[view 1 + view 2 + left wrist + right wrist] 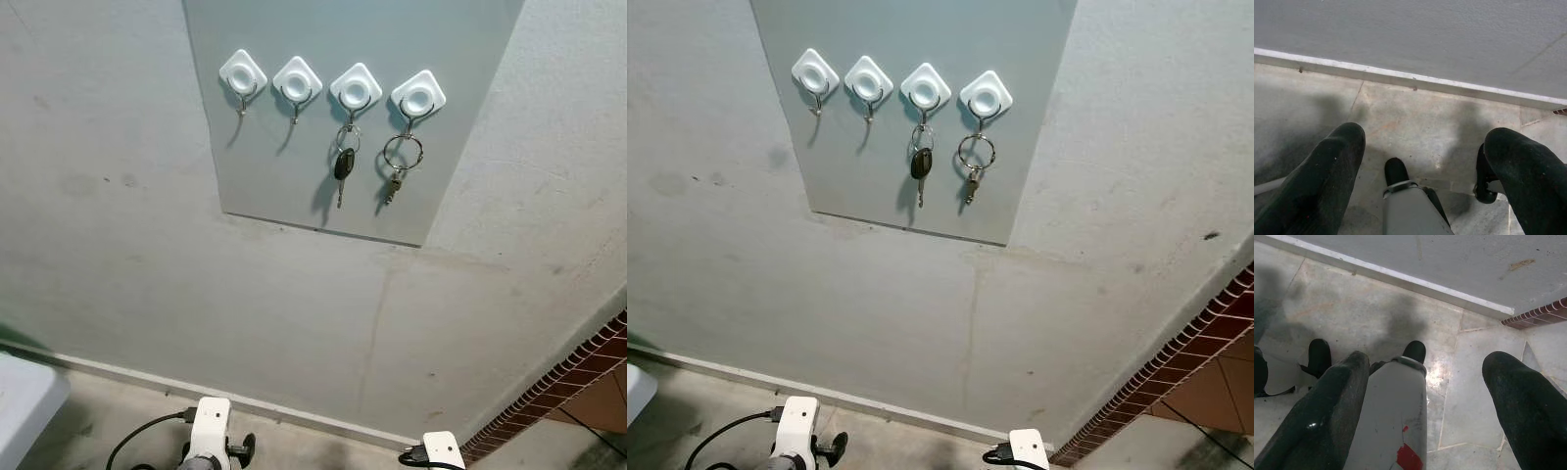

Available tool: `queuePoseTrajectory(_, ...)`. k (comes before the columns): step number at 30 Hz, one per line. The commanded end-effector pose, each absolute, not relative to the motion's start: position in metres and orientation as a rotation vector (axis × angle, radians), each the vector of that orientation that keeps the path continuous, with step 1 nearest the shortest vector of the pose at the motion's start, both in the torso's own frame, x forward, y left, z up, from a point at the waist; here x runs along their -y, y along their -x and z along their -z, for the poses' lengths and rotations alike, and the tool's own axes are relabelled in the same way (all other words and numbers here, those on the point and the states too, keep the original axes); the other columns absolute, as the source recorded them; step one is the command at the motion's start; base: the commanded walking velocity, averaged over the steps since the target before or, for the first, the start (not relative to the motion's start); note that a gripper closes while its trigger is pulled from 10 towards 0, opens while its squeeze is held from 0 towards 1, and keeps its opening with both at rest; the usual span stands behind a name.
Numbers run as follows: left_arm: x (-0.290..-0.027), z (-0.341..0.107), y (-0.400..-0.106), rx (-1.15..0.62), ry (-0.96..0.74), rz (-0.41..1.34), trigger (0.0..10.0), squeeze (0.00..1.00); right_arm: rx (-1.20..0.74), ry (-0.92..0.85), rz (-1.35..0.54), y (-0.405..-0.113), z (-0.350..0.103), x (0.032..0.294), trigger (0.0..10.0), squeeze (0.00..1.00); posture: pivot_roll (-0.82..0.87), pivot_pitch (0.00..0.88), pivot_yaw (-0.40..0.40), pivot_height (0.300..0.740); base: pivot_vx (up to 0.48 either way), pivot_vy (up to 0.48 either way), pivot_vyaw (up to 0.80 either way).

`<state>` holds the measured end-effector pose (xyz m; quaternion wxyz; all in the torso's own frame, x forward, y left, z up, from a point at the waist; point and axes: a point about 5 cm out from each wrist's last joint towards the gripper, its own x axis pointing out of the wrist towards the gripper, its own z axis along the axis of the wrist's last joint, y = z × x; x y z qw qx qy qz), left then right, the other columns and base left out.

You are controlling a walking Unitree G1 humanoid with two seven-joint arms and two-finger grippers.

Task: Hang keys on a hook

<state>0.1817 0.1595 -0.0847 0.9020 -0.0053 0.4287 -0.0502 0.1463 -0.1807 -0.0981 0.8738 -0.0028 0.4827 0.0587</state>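
A rough grey plaster wall fills the scene, marked by faint stains and a thin vertical crack. A pale skirting strip runs along its foot above the grey tiled floor. Red brickwork edges the lower right corner.

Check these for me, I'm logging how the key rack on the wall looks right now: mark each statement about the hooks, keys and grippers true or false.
1. Four white diamond-shaped hooks sit in a row on the grey wall panel. True.
2. The black-headed key hangs on the leftmost hook. False: it hangs on the third hook from the left.
3. The large silver key ring hangs on the rightmost hook. True.
4. The left gripper holds keys. False: its fingers are apart with nothing between them.
5. The two left hooks carry keys. False: both are bare.
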Motion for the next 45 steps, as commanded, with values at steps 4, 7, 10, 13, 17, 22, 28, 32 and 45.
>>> queuePoseTrajectory(4, -0.169, 0.085, -0.179, -0.895, -0.015, 0.107, 10.0, 0.0, -1.018, 0.019, -0.119, -0.143, 0.099, 0.185, 10.0, 0.0, 0.0, 0.0, -0.019, 0.732, 0.0, 0.0, 0.0)
queuePoseTrajectory(7, -0.17, 0.086, -0.178, -0.899, -0.018, 0.105, 10.0, 0.0, -1.021, 0.016, -0.119, -0.141, 0.099, 0.185, 10.0, 0.0, 0.0, 0.0, -0.019, 0.732, 0.0, 0.0, 0.0)
queuePoseTrajectory(10, -0.171, 0.086, -0.176, -0.901, -0.015, 0.105, 10.0, 0.0, -1.024, 0.01, -0.119, -0.14, 0.1, 0.185, 10.0, 0.0, 0.0, 0.0, -0.016, 0.732, 0.0, 0.0, 0.0)
queuePoseTrajectory(13, -0.171, 0.087, -0.175, -0.902, -0.016, 0.11, 10.0, 0.0, -1.026, 0.005, -0.115, -0.139, 0.1, 0.184, 10.0, 0.0, 0.0, 0.0, -0.014, 0.732, 0.0, 0.0, 0.0)
queuePoseTrajectory(17, -0.171, 0.087, -0.175, -0.904, -0.024, 0.121, 10.0, 0.0, -1.021, -0.007, -0.103, -0.14, 0.1, 0.182, 10.0, 0.0, -0.02, 0.0, 0.01, 0.732, 0.0, 0.0, 0.0)
queuePoseTrajectory(22, -0.171, 0.087, -0.175, -0.904, -0.027, 0.128, 10.0, 0.0, -1.018, -0.013, -0.097, -0.141, 0.1, 0.182, 10.0, 0.0, -0.02, 0.0, 0.01, 0.732, 0.0, 0.0, 0.0)
queuePoseTrajectory(28, -0.167, 0.083, -0.184, -0.891, -0.045, 0.158, 10.0, 0.0, -1.009, -0.034, -0.085, -0.142, 0.1, 0.178, 10.0, 0.0, -0.07, 0.0, 0.057, 0.732, 0.0, 0.0, 0.0)
queuePoseTrajectory(32, -0.164, 0.08, -0.191, -0.88, -0.055, 0.18, 10.0, 0.0, -1.007, -0.051, -0.07, -0.142, 0.1, 0.177, 10.0, 0.0, -0.07, 0.0, 0.066, 0.732, 0.0, 0.0, 0.0)
queuePoseTrajectory(45, -0.163, 0.082, -0.188, -0.888, -0.039, 0.168, 10.0, 0.0, -1.011, -0.048, -0.093, -0.142, 0.1, 0.174, 10.0, 0.0, -0.06, 0.0, 0.057, 0.732, 0.0, 0.0, 0.0)
